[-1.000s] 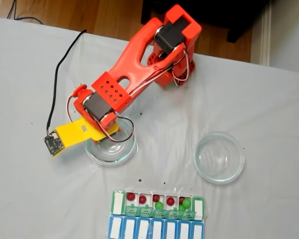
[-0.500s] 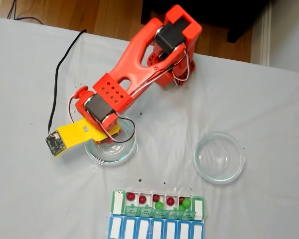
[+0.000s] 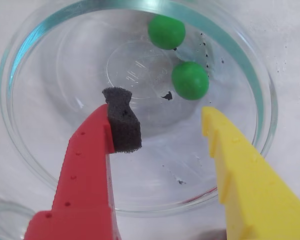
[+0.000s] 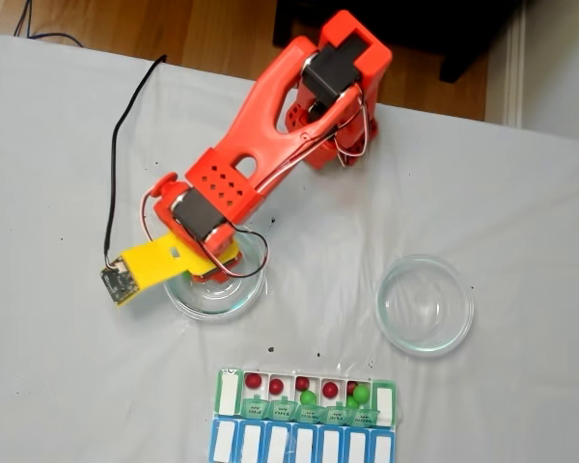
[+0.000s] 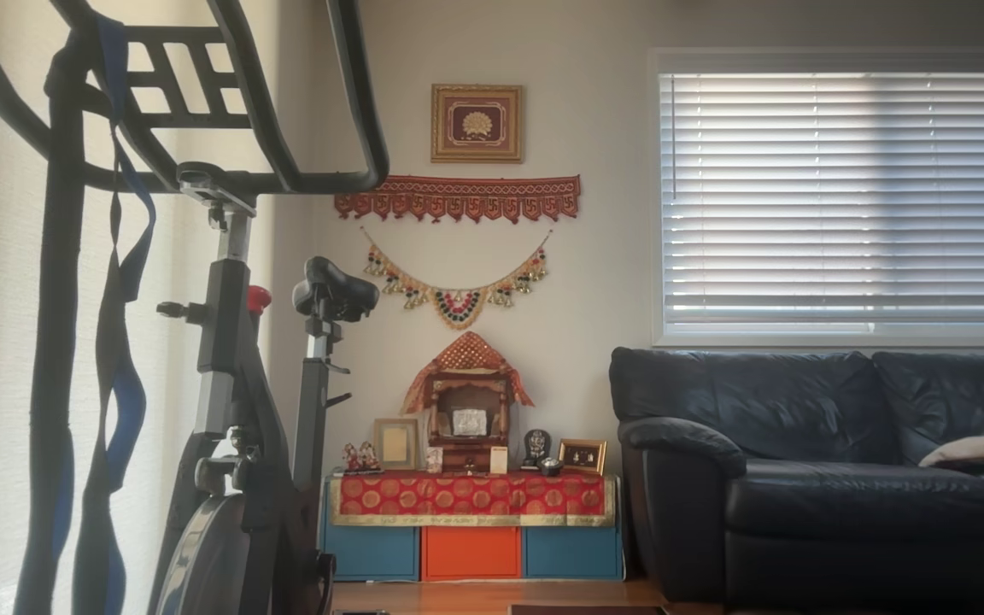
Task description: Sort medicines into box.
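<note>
In the wrist view my gripper [image 3: 162,107] stands open just above a clear glass dish [image 3: 50,150]. Its red finger carries a black foam pad [image 3: 122,120] on the left, and the yellow finger [image 3: 240,165] is on the right. Two green medicines [image 3: 166,31] [image 3: 190,80] lie in the dish just beyond the fingertips, nearer the yellow one. In the fixed view the gripper [image 4: 212,270] hangs over the left dish [image 4: 234,299]. The box [image 4: 229,393], with green lids, holds several red medicines [image 4: 254,381] and a few green ones [image 4: 309,396].
An empty glass dish [image 4: 426,305] sits to the right in the fixed view. A blue-lidded row [image 4: 302,444] lies against the box at the table's near edge. A black cable [image 4: 116,164] runs along the left. The other view faces a room.
The wrist has swung a little to the right and turned over the left dish. The balls in the box have not moved.
</note>
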